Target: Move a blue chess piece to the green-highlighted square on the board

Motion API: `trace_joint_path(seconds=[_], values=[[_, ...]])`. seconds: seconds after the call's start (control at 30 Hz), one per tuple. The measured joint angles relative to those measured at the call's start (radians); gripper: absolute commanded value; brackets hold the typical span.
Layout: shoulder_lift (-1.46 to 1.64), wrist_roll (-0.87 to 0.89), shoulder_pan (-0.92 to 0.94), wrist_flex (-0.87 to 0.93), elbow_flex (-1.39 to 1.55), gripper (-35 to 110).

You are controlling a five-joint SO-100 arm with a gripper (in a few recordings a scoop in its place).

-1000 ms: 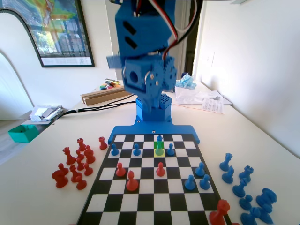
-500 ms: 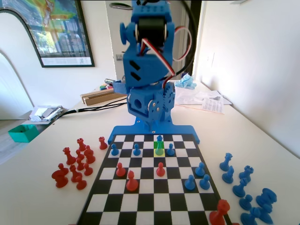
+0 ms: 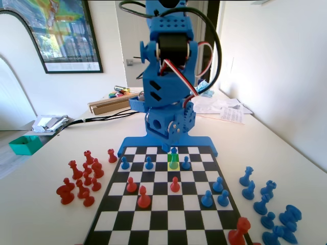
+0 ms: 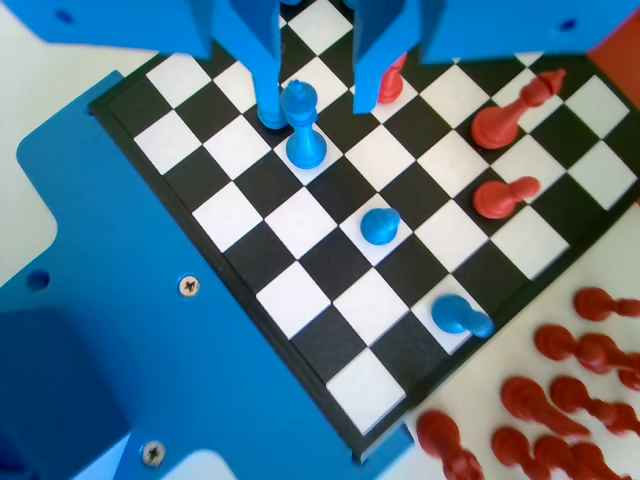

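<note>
One blue arm stands at the far end of the board (image 3: 153,214) in the fixed view, folded down so that its gripper (image 3: 167,147) hangs low over the far rows. The green-highlighted square (image 3: 173,158) lies directly in front of it, with a yellowish tint on its near side. A taller blue piece (image 3: 173,152) rises over this patch, and a blue pawn (image 3: 186,163) stands just to its right. Red pawns (image 3: 174,184) occupy the middle rows. In the wrist view, the gripper (image 4: 318,100) has its jaws spread apart and grasps nothing. The left jaw tip sits over that blue pawn (image 4: 272,120), partly hiding it. The crowned blue piece (image 4: 303,128) stands just beside that jaw. Two further blue pawns (image 4: 380,225) stand along the same row.
</note>
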Motion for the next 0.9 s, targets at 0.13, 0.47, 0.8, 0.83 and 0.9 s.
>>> trace_joint_path(seconds=[0.13,0.47,0.8,0.83,0.9], values=[[-0.020,0.031,-0.015,-0.011,-0.002,14],[-0.055,0.064,-0.066,-0.072,0.000,14],[-0.074,0.052,-0.063,-0.149,0.057,14],[-0.074,0.052,-0.063,-0.158,0.063,14],[-0.074,0.052,-0.060,-0.170,0.080,13]])
